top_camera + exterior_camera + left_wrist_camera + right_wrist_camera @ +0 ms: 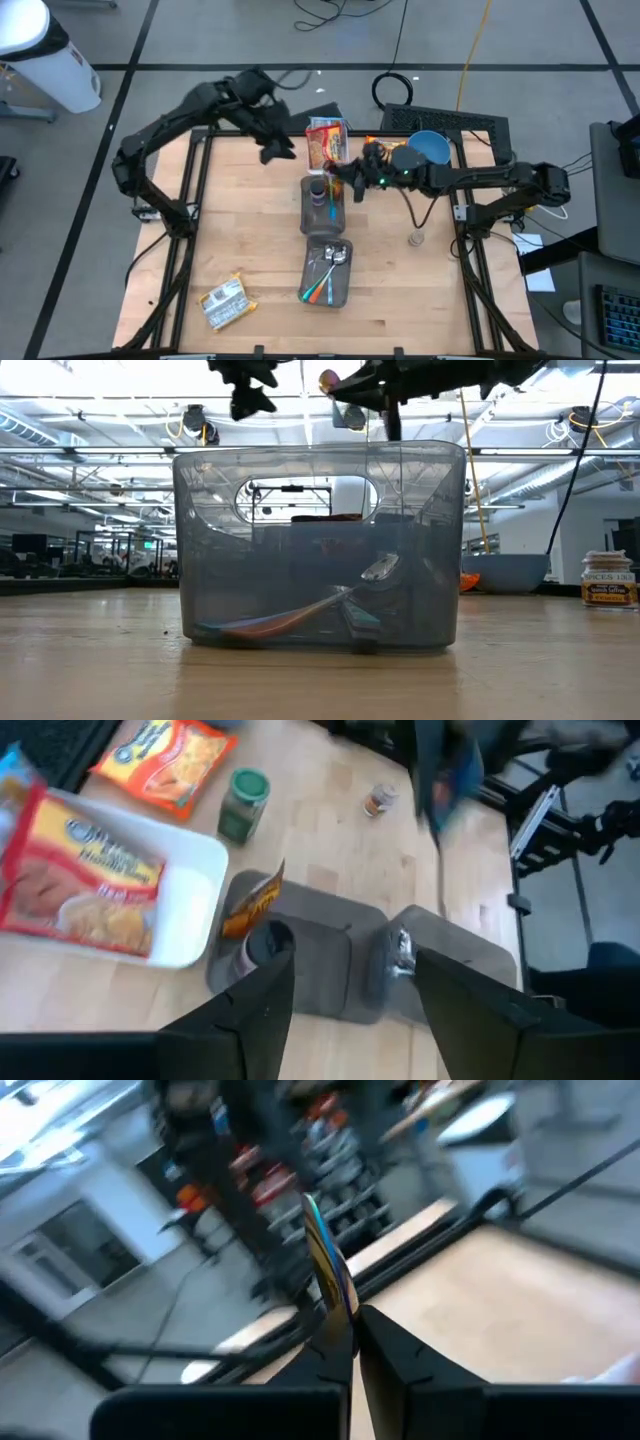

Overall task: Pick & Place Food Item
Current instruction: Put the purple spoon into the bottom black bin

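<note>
I see the right gripper reaching in from 3 o'clock, hanging over the middle of the wooden desk, just at the 1 o'clock corner of the upper grey plastic bin. Right wrist view: its fingers are clenched on a thin, shiny metal utensil seen edge-on, sticking up from the tips. The utensil is off the desk; low view shows that gripper above the bin rim.

Left gripper sits raised at the 11–12 o'clock edge of the desk, just at 9 o'clock of the white tray. Its fingers are spread apart with nothing between them.

On the white tray lies a red-and-yellow meal box. At 3 o'clock of it: an orange noodle packet, a green-lidded spice jar and a blue bowl. The upper grey bin holds a dark-capped bottle and a small orange packet.

The lower grey plastic bin at 6 o'clock of centre holds a metal spoon and coloured utensils.

A yellow snack packet lies at 7 o'clock on the desk; a small spice jar stands at 4 o'clock, well apart from the bins.
</note>
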Controlling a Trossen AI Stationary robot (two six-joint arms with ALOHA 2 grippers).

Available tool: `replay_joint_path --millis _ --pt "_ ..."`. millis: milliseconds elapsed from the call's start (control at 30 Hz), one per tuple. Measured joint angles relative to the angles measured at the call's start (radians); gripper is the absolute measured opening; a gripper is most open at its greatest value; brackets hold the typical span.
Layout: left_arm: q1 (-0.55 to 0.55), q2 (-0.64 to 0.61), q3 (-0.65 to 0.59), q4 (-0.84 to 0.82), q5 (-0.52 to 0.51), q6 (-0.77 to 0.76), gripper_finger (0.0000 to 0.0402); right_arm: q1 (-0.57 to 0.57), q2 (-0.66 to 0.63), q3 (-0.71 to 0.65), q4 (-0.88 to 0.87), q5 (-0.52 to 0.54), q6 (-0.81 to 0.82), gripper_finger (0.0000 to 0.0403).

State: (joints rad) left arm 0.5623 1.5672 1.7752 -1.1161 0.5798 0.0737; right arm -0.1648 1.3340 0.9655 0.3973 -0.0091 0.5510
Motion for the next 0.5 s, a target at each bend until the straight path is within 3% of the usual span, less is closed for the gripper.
replay_joint_path --millis 233,367,500 --pt "0.043 -0.126 -0.034 0.054 0.048 -0.04 0.0211 -0.031 -0.136 0.0 -0.049 0.168 -0.1 0.0" --pt "-0.009 -0.154 -0.098 0.219 0.053 -0.126 0.0208 -0.031 -0.169 0.0 -0.051 0.239 -0.133 0.0" --pt "-0.074 -0.153 -0.197 0.445 0.051 -0.234 0.0209 -0.038 -0.169 0.0 -0.051 0.244 -0.144 0.0"
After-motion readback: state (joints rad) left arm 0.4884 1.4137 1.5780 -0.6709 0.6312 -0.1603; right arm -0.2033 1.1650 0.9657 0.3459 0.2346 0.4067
